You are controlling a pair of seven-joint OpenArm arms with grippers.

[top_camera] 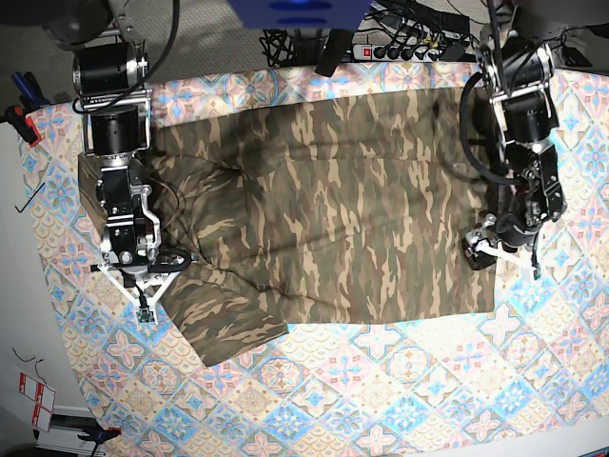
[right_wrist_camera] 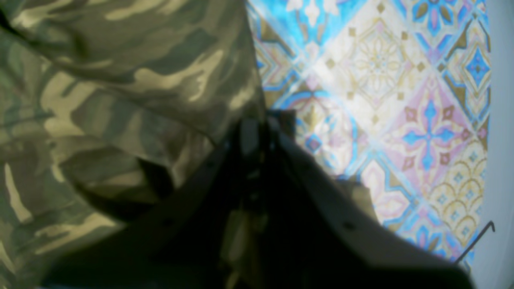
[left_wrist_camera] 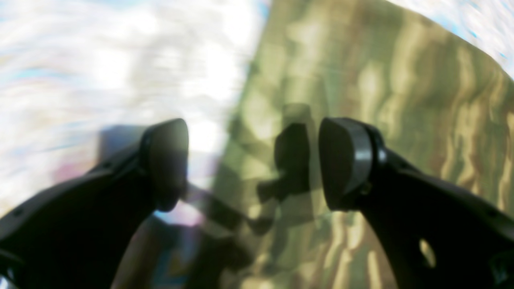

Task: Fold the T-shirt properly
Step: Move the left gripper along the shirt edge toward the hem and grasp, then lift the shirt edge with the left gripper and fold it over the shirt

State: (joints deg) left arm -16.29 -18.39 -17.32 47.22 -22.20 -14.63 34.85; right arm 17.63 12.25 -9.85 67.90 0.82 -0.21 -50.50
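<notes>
Left gripper (left_wrist_camera: 253,164): jaws wide apart, nothing between, arm reaching down at its side. Right gripper (right_wrist_camera: 261,132): jaws closed, pinching T-shirt (right_wrist_camera: 120,100) edge.

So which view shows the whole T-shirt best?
The base view: the T-shirt lies spread across the tablecloth with both sleeves and hem visible. The right wrist view shows bunched fabric and tablecloth at the shut right claw; the left wrist view shows a blurred patch.

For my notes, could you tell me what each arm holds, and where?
The right gripper is shut on the T-shirt at its sleeve edge. The left gripper is open above the shirt, holding nothing.
</notes>
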